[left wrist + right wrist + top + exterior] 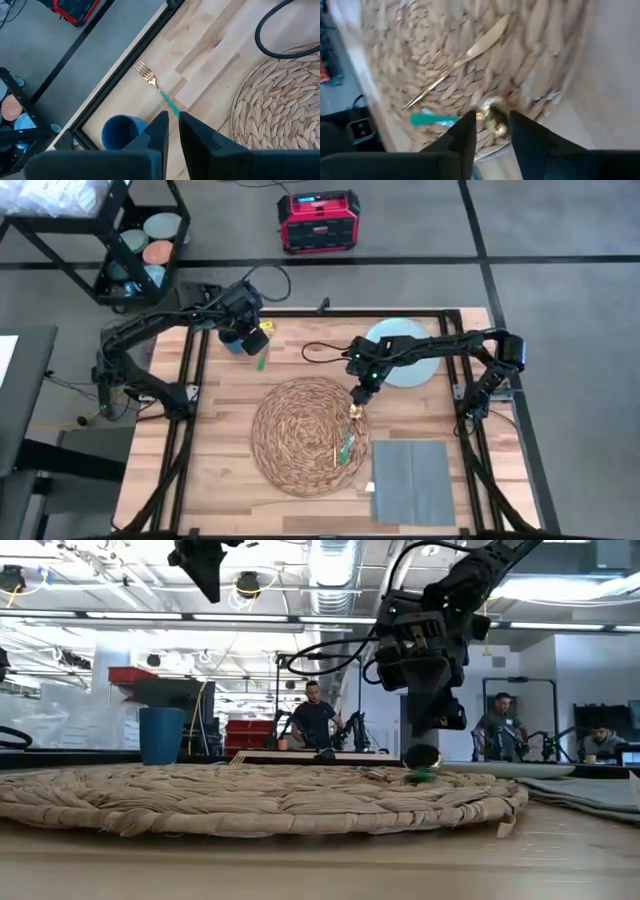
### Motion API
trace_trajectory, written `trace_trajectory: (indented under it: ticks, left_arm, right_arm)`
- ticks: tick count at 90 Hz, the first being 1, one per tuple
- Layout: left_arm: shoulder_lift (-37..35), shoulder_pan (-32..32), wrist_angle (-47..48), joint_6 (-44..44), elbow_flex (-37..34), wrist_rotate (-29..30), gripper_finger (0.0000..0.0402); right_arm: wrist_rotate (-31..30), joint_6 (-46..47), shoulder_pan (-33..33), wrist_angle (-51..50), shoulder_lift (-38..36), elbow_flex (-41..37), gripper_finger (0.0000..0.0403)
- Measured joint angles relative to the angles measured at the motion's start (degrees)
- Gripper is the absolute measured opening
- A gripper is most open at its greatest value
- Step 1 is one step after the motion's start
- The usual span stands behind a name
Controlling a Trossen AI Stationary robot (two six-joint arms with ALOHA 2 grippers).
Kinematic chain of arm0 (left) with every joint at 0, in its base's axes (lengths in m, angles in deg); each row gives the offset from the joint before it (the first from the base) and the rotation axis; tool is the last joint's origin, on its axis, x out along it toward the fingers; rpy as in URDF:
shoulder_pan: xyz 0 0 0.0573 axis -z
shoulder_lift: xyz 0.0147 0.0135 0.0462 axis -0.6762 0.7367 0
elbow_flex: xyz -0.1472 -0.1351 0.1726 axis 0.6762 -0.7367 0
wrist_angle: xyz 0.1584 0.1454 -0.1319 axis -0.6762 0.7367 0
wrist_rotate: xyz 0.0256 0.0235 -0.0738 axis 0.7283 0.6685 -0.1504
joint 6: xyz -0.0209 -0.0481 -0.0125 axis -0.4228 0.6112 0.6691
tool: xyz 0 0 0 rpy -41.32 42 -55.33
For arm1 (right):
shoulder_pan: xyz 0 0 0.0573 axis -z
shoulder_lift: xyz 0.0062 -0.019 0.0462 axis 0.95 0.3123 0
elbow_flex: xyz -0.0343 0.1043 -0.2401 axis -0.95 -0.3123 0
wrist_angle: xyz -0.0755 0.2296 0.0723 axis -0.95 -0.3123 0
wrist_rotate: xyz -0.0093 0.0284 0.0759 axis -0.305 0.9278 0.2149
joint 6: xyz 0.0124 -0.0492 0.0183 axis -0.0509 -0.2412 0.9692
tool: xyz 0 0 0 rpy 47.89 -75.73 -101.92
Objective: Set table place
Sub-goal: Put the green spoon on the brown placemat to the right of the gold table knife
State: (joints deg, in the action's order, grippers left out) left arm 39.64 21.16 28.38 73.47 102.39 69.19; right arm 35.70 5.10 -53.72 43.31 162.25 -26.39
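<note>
A round woven mat (300, 430) lies mid-table, with a gold knife (470, 52) on its right part. My right gripper (358, 396) hangs over the mat's right far edge, shut on a green-handled spoon (492, 119). The pale blue plate (405, 370) sits at the far right under that arm, and the grey napkin (412, 480) lies flat at the near right. My left gripper (172, 117) is shut and empty, high above the table's far left corner (205, 570). Below it stand the dark blue cup (235, 342) and a green-handled fork (155, 85) flat on the wood. My right gripper has the spoon's gold bowl end (494, 120) between its two fingers, coming from above and pointing down. The bowl (422, 755) hangs just under the fingertips, clear of the mat. The green handle (422, 776) slants down to the mat's weave.
A black cart (130, 240) with stacked dishes stands off the far left corner, and a red box (318, 222) sits on the floor beyond the far edge. A black cable (325, 350) loops in the air from my right gripper. Bare wood shows at the near left.
</note>
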Motion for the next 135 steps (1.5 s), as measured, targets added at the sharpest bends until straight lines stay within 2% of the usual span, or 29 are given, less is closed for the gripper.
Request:
trace_trajectory:
  ticks: [12, 21, 28, 37, 49, 53, 76, 135]
  left_arm:
    - [0.0, 0.0, -0.7, -0.3, 0.0, 0.0, 0.0029]
    - [0.0, 0.0, -0.8, 0.1, 0.0, 0.0, 0.0029]
    - [0.0, 0.0, -0.9, 0.8, 0.0, 0.0, 0.0029]
    - [0.0, 0.0, -0.7, 0.9, 0.0, 0.0, 0.0029]
    - [0.0, 0.1, -0.5, 0.7, 0.0, 0.0, 0.0029]
    - [0.0, 0.1, -0.5, 0.7, 0.0, 0.0, 0.0029]
    - [0.0, 0.1, -0.6, -0.4, 0.0, 0.0, 0.0029]
    - [0.0, 0.1, 0.3, -0.4, 0.0, 0.0, 0.0029]
  right_arm:
    - [-3.7, -1.1, 5.5, -1.8, 0.0, 0.0, 0.0113]
    - [-5.2, -4.5, 10.0, -7.6, 0.1, 0.0, 0.0113]
    - [-6.0, -6.6, 11.0, -12.1, 0.9, 0.0, 0.0111]
    - [-5.9, -8.1, 8.7, -14.6, 0.9, -0.1, 0.0091]
    - [-5.9, -8.1, 3.3, -13.5, 0.9, 0.0, 0.0021]
    - [-6.0, -7.6, 1.6, -12.3, 0.9, 0.0, 0.0009]
    - [-6.5, -3.8, -2.7, -8.8, 1.0, 0.0, 0.0003]
    - [-4.7, -0.1, -2.5, -3.0, 1.0, 0.0, 0.0000]
